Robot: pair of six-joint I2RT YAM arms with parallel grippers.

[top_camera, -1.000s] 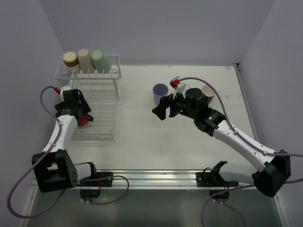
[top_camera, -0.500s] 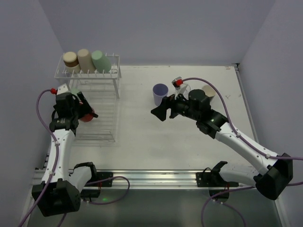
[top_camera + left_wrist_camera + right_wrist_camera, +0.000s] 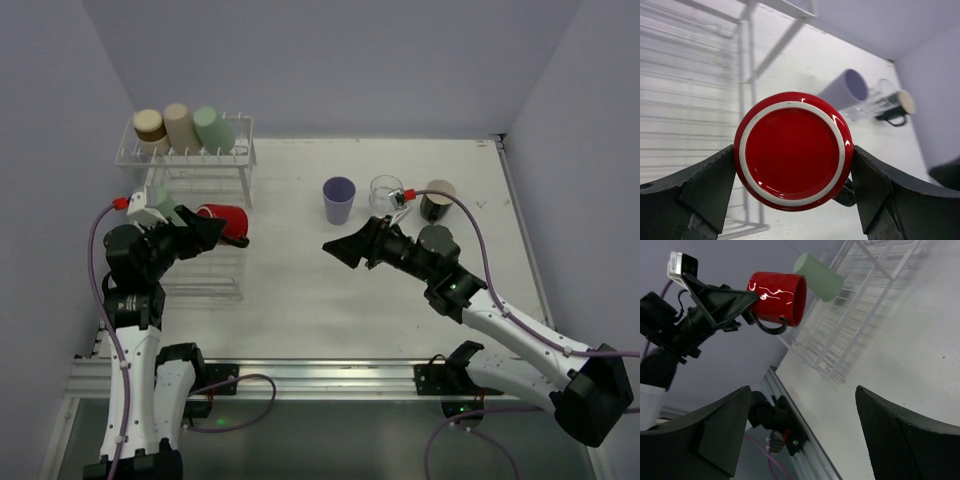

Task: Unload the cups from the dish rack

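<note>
Red cup (image 3: 225, 222) in the air over the right edge of the dish rack (image 3: 222, 282), left of centre in the overhead view, clenched across its body by the left pincer (image 3: 793, 155). Lies on its side: long axis roughly level, glossy base toward the wrist, mouth pointing right toward the open counter (image 3: 300, 310), dark handle slung underneath. No visible contact with the wires.

On the raised pegged shelf at upper left, three more to unload: tan-brown cup (image 3: 150, 125), beige cup (image 3: 180, 124), pale green cup (image 3: 213, 128). Already down on the counter, in a row at upper centre: purple cup (image 3: 339, 199), clear glass (image 3: 384, 192), black cup (image 3: 437, 203).

Right pincer (image 3: 335, 247) near frame centre, released and empty, jaws wide, aimed left toward the red cup's mouth but well apart from it.

Judged next: carry rightward along the cup's own axis, then tip mouth-up before setting down near the purple cup. Already in the left arm's grip; landing spot nearer the right arm, so possibly a handover. Risk: handle catching the rack's edge or shelf leg on the way out.
</note>
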